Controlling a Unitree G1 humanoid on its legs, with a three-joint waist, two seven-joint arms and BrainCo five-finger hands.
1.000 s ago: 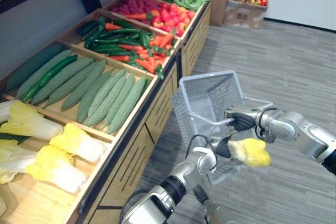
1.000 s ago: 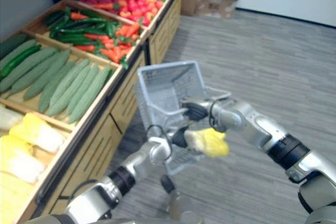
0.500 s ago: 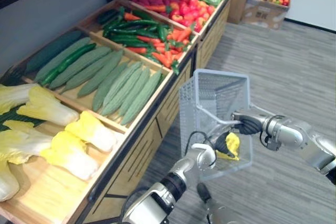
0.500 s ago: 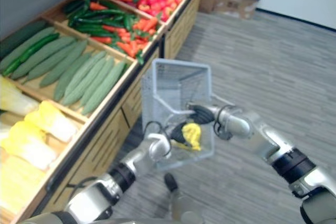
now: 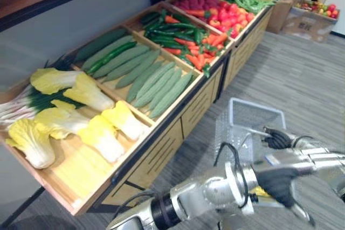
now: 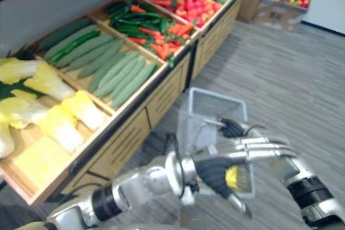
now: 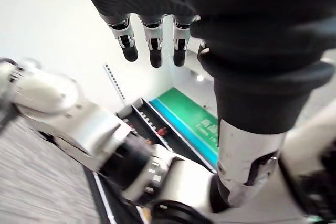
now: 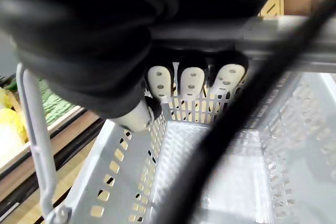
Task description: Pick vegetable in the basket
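Grey plank floor (image 5: pixel 302 79) beside a wooden produce stand (image 5: pixel 161 149); bin cabbages (image 5: pixel 91 127) and cucumbers (image 5: pixel 156 79) lie in its bins. The basket (image 6: pixel 205 117) hangs just in front of the stand. Right hand (image 5: pixel 277 139) has its fingers curled round the handle (image 8: pixel 32 129), carrying it. Left hand (image 6: pixel 213 172) is up clear of the basket with fingers straight and relaxed, holding nothing. The yellow cabbage (image 6: pixel 232 178) shows low in the basket, just past the left hand, so the drop looks done.

Risks:
- The one-handed grip on a thin handle means a swing or tilt could tip the cabbage out or knock the basket against the stand.
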